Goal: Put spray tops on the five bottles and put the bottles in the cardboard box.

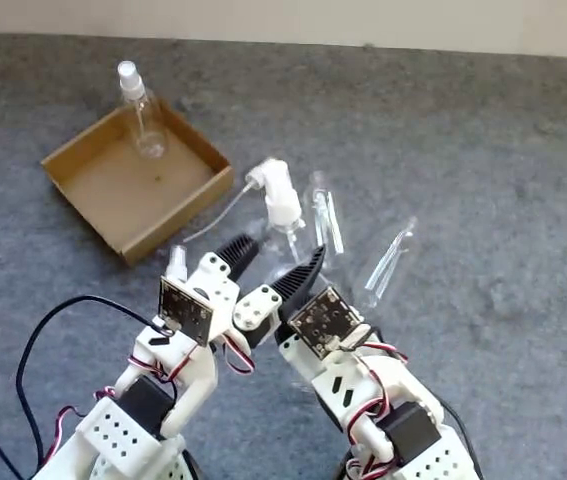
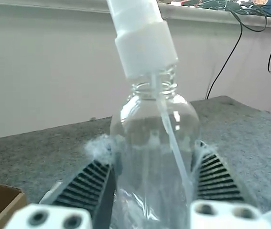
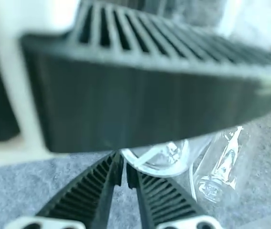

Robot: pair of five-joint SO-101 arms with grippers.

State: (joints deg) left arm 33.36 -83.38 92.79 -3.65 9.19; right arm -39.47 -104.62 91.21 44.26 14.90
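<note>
— Where is the bottle we are working on?

— The bottle (image 2: 152, 133) stands upright between the jaws of the left gripper (image 2: 154, 164), which is clamped on its body from both sides. We think it is held this way so that the neck points up and stays steady for the top.

— And the spray top?

— The spray top (image 2: 142, 38) sits just over the neck, tilted, and its thin tube goes down inside the bottle. The collar is not down on the thread, so we judge it is not screwed on yet.

— What about the right gripper?

— The right gripper (image 3: 124, 166) is low, under one jaw of the left one, with its fingers pressed together. We see nothing between them, and we cannot tell what keeps the top in place.

— How far along are we?

— One capped bottle (image 1: 145, 125) is in the far corner of the cardboard box (image 1: 178, 225). A bare bottle (image 1: 328, 215) and a second bare bottle (image 1: 388, 260) lie near each other on the grey carpet (image 1: 483, 150), just beyond the grippers. Beside the left arm is a small white piece (image 1: 176, 262), maybe another top. We judge that most of the task is not done.

— What does the next move need?

— In our opinion the top must be set straight and turned down. If it is pressed while crooked, it may jam or slip off.
</note>
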